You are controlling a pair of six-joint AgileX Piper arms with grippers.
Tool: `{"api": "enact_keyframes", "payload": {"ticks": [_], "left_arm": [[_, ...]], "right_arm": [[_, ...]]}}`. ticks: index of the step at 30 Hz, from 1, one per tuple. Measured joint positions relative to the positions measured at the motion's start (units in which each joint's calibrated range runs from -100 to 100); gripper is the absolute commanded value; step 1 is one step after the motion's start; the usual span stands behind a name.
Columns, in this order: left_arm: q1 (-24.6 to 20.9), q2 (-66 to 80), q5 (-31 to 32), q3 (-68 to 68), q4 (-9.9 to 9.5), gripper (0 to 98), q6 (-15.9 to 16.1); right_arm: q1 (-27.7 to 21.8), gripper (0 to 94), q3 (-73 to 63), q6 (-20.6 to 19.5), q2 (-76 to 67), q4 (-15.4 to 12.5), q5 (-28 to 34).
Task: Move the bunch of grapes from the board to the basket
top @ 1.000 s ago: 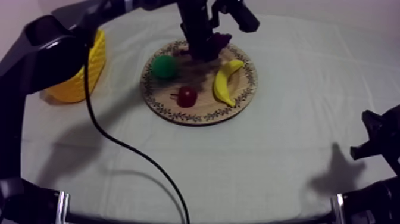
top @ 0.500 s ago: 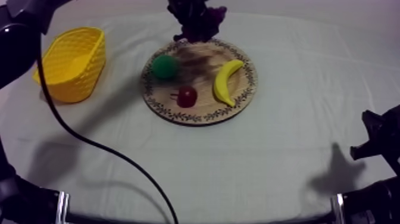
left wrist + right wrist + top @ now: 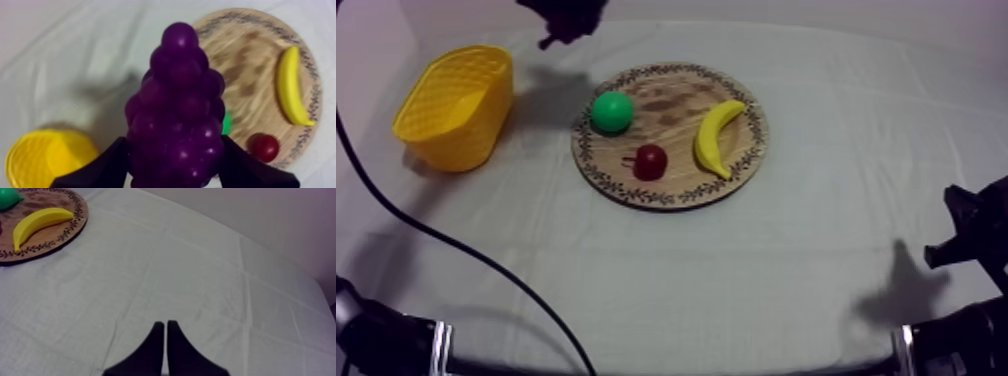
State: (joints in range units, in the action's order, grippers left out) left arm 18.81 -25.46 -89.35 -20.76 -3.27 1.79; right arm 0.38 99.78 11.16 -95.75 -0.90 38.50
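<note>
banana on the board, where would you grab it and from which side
Probably the middle of the banana, pinched across its width, coming straight down from above. It lies flat on the wooden board and its ends taper, so the middle gives the steadiest hold. Bare board lies along both long sides; the small red fruit sits apart.

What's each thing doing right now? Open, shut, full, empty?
bunch of grapes: held in the air, off the wooden board
left gripper: shut on the bunch of grapes
right gripper: shut, holding nothing
yellow basket: upright, empty
wooden board: flat, bearing banana, pear, small red fruit
</note>
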Motion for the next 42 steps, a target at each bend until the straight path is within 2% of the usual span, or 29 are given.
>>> {"api": "enact_keyframes", "payload": {"ticks": [9,21,29,42], "left_arm": [[-8.2,5.6,-1.4,5.5,0.33,47.5,-0.6],[-17.9,9.2,-5.6,9.7,0.27,50.8,0.2],[-20.0,10.0,-6.9,11.3,0.49,52.4,0.3],[-19.6,4.4,-6.2,15.2,2.3,53.8,0.7]], "right_arm": [[0.0,0.3,0.0,0.0,0.0,0.0,0.1],[0.0,0.3,0.0,0.1,0.0,0.0,0.1],[0.0,0.3,0.0,0.1,0.0,0.0,0.1],[0.0,0.3,0.0,0.1,0.0,0.0,0.1]]}}
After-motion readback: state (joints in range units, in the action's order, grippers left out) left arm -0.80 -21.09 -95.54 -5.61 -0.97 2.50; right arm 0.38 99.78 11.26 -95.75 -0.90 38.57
